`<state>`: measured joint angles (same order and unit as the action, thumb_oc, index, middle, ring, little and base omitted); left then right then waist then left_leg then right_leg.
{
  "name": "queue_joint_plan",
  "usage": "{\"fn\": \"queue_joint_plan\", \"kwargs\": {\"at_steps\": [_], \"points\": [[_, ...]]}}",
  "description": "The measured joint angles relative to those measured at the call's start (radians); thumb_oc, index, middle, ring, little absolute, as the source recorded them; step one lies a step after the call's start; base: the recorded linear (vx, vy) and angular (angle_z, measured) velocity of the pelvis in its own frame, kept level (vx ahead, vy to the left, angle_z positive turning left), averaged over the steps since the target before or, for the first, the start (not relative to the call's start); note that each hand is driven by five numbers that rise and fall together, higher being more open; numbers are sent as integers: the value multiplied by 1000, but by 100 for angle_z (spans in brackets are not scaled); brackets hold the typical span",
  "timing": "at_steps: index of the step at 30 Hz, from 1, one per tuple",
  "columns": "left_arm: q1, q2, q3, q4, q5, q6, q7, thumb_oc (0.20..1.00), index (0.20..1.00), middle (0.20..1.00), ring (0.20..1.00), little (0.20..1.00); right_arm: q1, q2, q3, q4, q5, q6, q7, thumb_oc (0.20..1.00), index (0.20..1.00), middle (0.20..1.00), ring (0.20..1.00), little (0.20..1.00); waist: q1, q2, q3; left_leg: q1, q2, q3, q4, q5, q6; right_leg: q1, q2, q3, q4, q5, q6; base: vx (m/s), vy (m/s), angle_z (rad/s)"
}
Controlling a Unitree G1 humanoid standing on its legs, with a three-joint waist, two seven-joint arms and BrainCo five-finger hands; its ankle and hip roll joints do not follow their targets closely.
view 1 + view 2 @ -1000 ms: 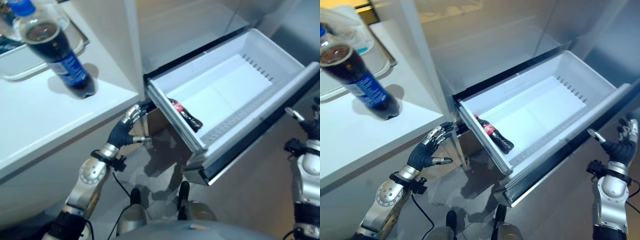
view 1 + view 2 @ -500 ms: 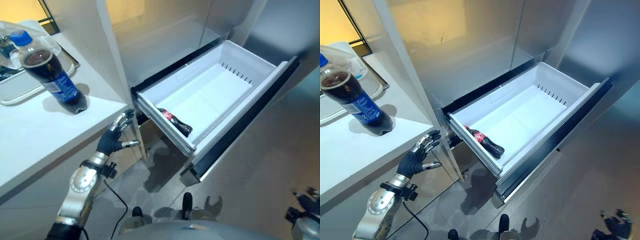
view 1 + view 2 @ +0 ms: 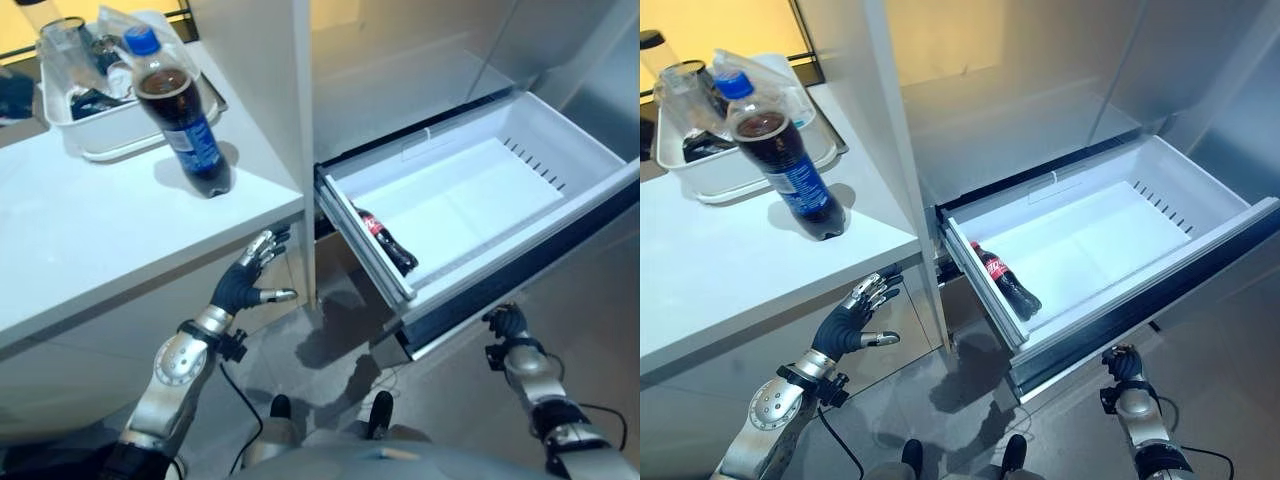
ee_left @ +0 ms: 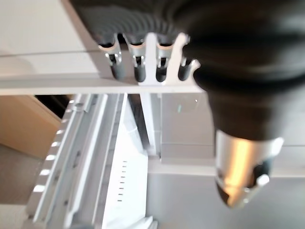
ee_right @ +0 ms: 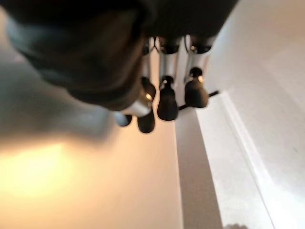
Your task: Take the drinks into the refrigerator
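A large cola bottle (image 3: 185,125) with a blue cap and blue label stands upright on the white counter (image 3: 90,230). A small cola bottle (image 3: 388,242) with a red label lies in the near left corner of the open white refrigerator drawer (image 3: 480,195). My left hand (image 3: 245,285) hangs open below the counter's front edge, fingers spread, left of the drawer. My right hand (image 3: 508,325) is low, just under the drawer's dark front (image 3: 1160,300). Its fingers (image 5: 167,98) are curled closed and hold nothing.
A white tray (image 3: 115,140) with glasses and other items sits at the back of the counter. The refrigerator's tall white side panel (image 3: 265,90) rises between counter and drawer. The pulled-out drawer juts over the grey floor (image 3: 330,350).
The camera has swung, so the whole scene has shifted. My right hand has dropped from beside the drawer's front corner to below its front. The left hand stays spread by the counter edge.
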<state>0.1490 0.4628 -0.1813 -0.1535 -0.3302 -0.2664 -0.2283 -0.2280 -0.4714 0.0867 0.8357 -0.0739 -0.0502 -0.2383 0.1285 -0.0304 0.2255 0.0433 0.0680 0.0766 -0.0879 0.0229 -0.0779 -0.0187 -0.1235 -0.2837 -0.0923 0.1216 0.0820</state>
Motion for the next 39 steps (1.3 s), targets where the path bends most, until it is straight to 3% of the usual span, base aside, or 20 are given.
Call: {"fn": "queue_joint_plan", "kwargs": {"at_steps": [4, 9, 17, 23, 24, 25, 26, 31, 35, 39], "points": [[6, -5, -18, 2, -2, 1, 16, 1000, 1000, 1000, 1000, 1000, -133, -69, 107, 4, -78, 22, 16, 200, 200, 200, 200, 200, 26, 12, 30, -41, 3, -30, 2, 21, -7, -32, 1, -28, 0, 11, -15, -27, 4, 20], [15, -11, -33, 10, -9, 1, 27, 1000, 1000, 1000, 1000, 1000, -345, -92, 251, -7, -180, 13, 60, 200, 200, 200, 200, 200, 55, 30, 68, -81, 7, -50, 11, 32, -13, -59, 6, -44, 1, 18, -23, -2, 9, 11], [-3, -10, -33, 17, -10, 1, 48, 1000, 1000, 1000, 1000, 1000, -660, -11, 360, -61, -309, -36, 80, 200, 200, 200, 200, 200, 116, 40, 99, -108, 8, -81, 13, 40, -17, -64, 6, -78, 1, 10, -22, 8, -1, 14], [-20, -12, -33, 22, -11, 1, 72, 1000, 1000, 1000, 1000, 1000, -653, 30, 396, -65, -347, -34, 100, 200, 200, 200, 200, 200, 133, 28, 113, -105, 1, -83, 14, 41, -15, -59, 0, -82, 1, 8, -20, 2, 0, 2], [-22, -14, -34, 24, -12, 1, 74, 1000, 1000, 1000, 1000, 1000, -650, 39, 396, -67, -347, -35, 99, 304, 304, 304, 304, 304, 134, 28, 113, -105, 2, -83, 14, 41, -15, -58, 0, -82, 1, 8, -20, 0, 0, 0], [-24, -14, -34, 24, -12, 1, 74, 1000, 1000, 1000, 1000, 1000, -648, 41, 396, -67, -347, -35, 100, 304, 304, 304, 304, 304, 134, 28, 113, -105, 1, -83, 14, 41, -15, -59, 0, -82, 1, 8, -20, 0, 0, 0], [-30, -16, -34, 27, -12, 1, 76, 1000, 1000, 1000, 1000, 1000, -629, 45, 388, -65, -346, -37, 98, 1000, 1000, 1000, 1000, 1000, 135, 27, 113, -100, 1, -83, 13, 41, -15, -53, 0, -82, 1, 8, -20, 0, 0, 0], [-38, -36, -33, 56, -17, 1, 100, 1000, 1000, 1000, 1000, 1000, -518, 100, 313, -7, -282, -48, 86, 1000, 1000, 1000, 1000, 1000, 131, 27, 113, -81, 1, -80, 11, 41, -15, -38, 0, -79, 1, 7, -19, 3, 1, -1], [-35, -62, -32, 98, -6, 1, 136, 1000, 1000, 1000, 1000, 1000, -333, 186, 190, 87, -124, -54, 52, 1000, 1000, 1000, 1000, 1000, 130, 24, 111, -58, -1, -78, 5, 39, -13, -19, -3, -74, 1, 4, -16, 0, 0, 0], [-39, -103, -32, 216, 3, 2, 177, 1000, 1000, 1000, 1000, 1000, -146, 273, 119, 148, 18, -57, 25, 1000, 1000, 1000, 1000, 1000, 96, 11, 102, -48, -3, -76, 3, 39, -12, -12, -4, -69, 1, 3, -13, 4, -1, -1]]}}
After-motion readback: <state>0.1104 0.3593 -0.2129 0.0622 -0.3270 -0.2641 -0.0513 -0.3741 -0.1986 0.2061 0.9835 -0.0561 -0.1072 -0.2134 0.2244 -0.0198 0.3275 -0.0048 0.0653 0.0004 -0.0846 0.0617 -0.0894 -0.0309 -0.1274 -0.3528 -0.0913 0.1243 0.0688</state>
